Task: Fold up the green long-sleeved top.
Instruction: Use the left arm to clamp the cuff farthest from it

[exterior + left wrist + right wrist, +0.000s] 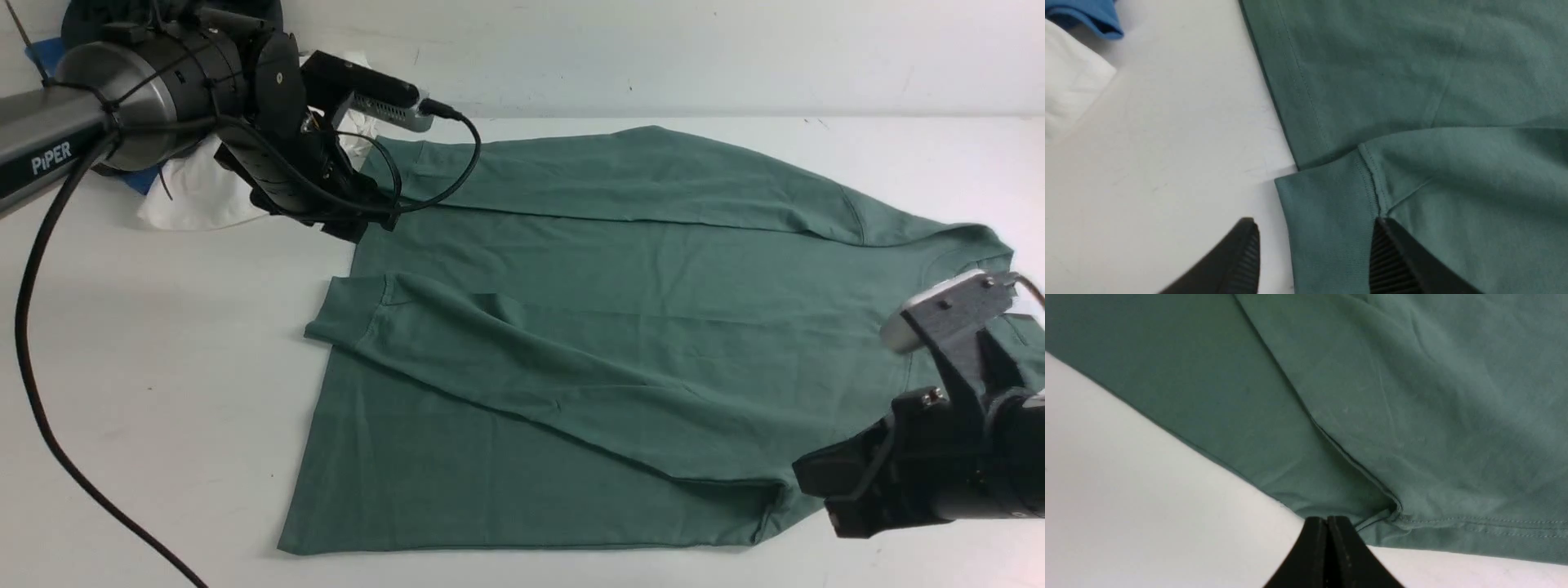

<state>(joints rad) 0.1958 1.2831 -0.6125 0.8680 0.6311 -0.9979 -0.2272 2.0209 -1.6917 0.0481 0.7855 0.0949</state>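
The top point(620, 278) lies spread across the pale surface point(204, 408), both sleeves laid in over the body! The near sleeve slants across it, its cuff point(347, 310) poking out past the hem on the left. Left tool point(1314, 228) is by that hem, fingers apart, nothing between them. Right tool point(1327, 520), fingers together (no cloth pinched there), hovers at the near shoulder. Behind the left arm, a white cloth point(204, 192) sits beside something blue point(1090, 16).
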